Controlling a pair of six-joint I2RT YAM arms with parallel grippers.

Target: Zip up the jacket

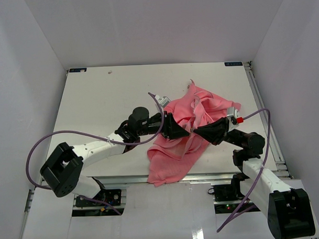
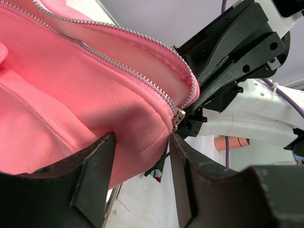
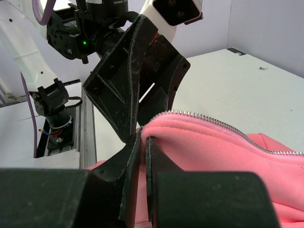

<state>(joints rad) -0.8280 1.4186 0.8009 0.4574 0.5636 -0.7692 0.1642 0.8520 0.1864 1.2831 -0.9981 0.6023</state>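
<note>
The salmon-pink jacket (image 1: 176, 150) lies crumpled right of the table's middle. My right gripper (image 1: 198, 131) is shut on the jacket's zipper edge, and in the right wrist view (image 3: 143, 142) its fingers pinch a fold just below the silver zipper teeth (image 3: 223, 126). My left gripper (image 1: 183, 133) faces it closely. In the left wrist view (image 2: 141, 156) its jaws stand apart around a fold of the jacket (image 2: 71, 95). The zipper slider (image 2: 178, 116) sits just above the left gripper's right finger (image 2: 183, 190). The zipper above the slider is open.
Purple cables loop from both arms at the near edge. The table's metal rail (image 1: 270, 131) runs along the right side. The white table (image 1: 96, 95) shows left of and behind the jacket.
</note>
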